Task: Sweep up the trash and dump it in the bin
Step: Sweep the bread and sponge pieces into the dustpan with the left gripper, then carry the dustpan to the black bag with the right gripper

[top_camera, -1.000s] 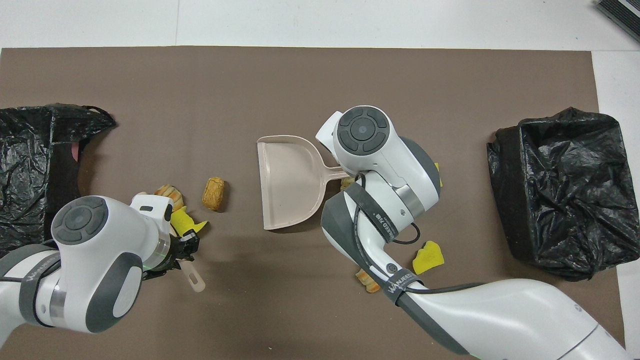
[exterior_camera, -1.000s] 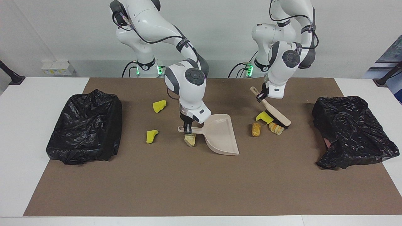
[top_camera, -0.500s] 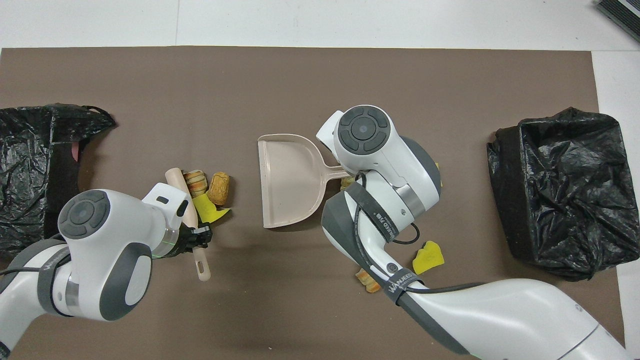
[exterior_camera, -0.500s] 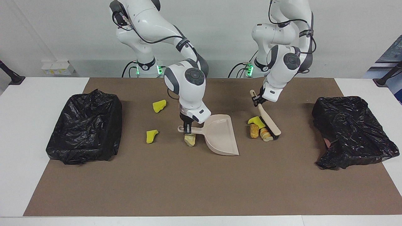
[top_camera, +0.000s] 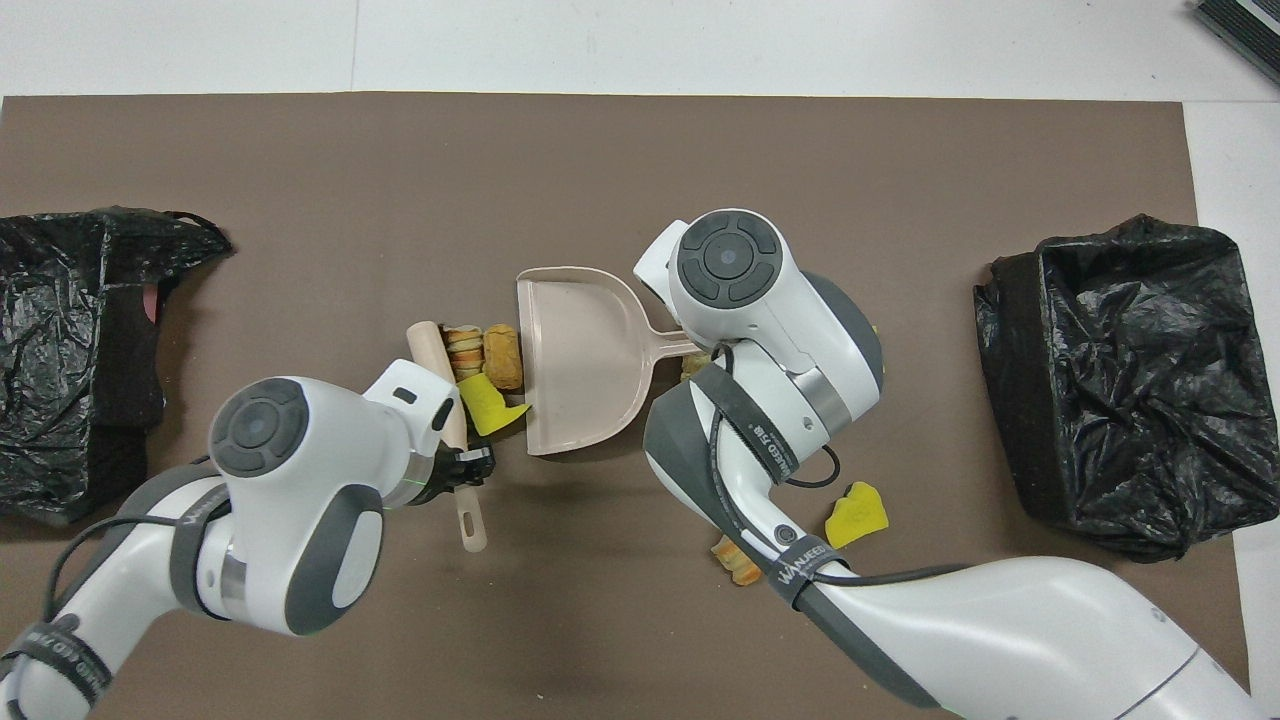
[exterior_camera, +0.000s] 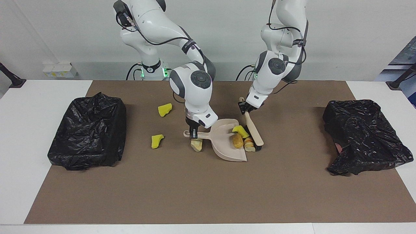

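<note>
My right gripper [exterior_camera: 194, 131] is shut on the handle of the beige dustpan [exterior_camera: 224, 143], which rests on the mat mid-table. My left gripper [exterior_camera: 246, 109] is shut on the handle of the beige brush [exterior_camera: 255, 135], whose head stands beside the pan's mouth. Pressed between brush and pan lie three pieces of trash: a yellow chunk [exterior_camera: 240, 130], an orange roll [exterior_camera: 237, 140] and a striped roll [exterior_camera: 249, 145]. A pale rock-like piece [exterior_camera: 196, 145] sits under the pan's handle. Two yellow chunks [exterior_camera: 164, 109] [exterior_camera: 157, 140] lie toward the right arm's end.
Black-bagged bins stand at each end of the brown mat, one [exterior_camera: 87, 130] at the right arm's end and one [exterior_camera: 364, 133] at the left arm's end. In the overhead view another striped roll [top_camera: 735, 562] peeks out from under the right arm.
The left arm has swept the brush toward the dustpan, pushing the yellow chunk and two rolls along the mat up to the pan's mouth. The right arm and dustpan stayed put.
</note>
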Controlling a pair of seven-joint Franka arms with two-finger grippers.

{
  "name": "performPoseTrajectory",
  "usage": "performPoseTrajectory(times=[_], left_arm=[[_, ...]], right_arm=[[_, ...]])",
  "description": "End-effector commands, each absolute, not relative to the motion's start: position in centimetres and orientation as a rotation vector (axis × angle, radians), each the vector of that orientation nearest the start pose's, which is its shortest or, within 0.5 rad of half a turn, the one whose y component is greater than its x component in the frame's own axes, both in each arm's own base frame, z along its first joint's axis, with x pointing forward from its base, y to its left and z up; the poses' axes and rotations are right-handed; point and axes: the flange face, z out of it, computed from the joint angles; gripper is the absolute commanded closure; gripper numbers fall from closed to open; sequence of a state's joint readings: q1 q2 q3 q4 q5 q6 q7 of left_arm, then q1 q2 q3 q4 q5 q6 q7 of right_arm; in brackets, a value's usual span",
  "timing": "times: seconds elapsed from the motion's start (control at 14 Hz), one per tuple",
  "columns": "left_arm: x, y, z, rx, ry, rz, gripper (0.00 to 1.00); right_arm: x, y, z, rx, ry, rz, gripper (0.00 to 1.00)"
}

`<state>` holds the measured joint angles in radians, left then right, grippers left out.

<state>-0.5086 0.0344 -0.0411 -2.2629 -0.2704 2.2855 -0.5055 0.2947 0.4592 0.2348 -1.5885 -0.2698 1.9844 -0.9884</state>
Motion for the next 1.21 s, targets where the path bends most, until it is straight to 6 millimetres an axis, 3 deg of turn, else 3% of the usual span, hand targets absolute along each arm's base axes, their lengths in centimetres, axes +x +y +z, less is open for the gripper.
performPoseTrajectory(times=[0.0,0.14,0.29,0.43,0.57,0.71,0.86,1.14], left_arm=[[44.2,-32.0,36.1,-3.359,-0.114,0.176,1.0],[44.6,-32.6,36.7,-3.381,-0.13,0.186,1.0],[44.9,-31.4,36.6,-3.366,-0.157,0.227,1.0],[45.8,-29.3,37.1,-3.351,-0.213,0.241,1.0],[46.0,-26.3,39.1,-3.301,-0.211,0.258,1.0],[44.5,-24.8,41.0,-3.239,-0.155,0.241,1.0],[42.0,-24.8,40.8,-3.222,-0.142,0.246,1.0],[34.8,-27.8,40.0,-3.187,-0.082,0.266,1.0]], right_arm=[[60.6,30.7,37.0,2.12,2.135,-0.104,1.0],[60.7,30.6,37.0,2.123,2.134,-0.108,1.0],[61.8,29.7,37.8,2.157,2.108,-0.071,1.0],[62.3,28.7,38.2,2.25,2.071,-0.037,1.0],[62.8,27.0,39.6,2.279,2.047,-0.01,1.0],[63.0,24.7,41.1,2.299,2.006,0.002,1.0],[63.5,20.8,42.6,2.347,1.976,0.026,1.0],[62.6,12.0,46.9,2.327,2.041,0.041,1.0]])
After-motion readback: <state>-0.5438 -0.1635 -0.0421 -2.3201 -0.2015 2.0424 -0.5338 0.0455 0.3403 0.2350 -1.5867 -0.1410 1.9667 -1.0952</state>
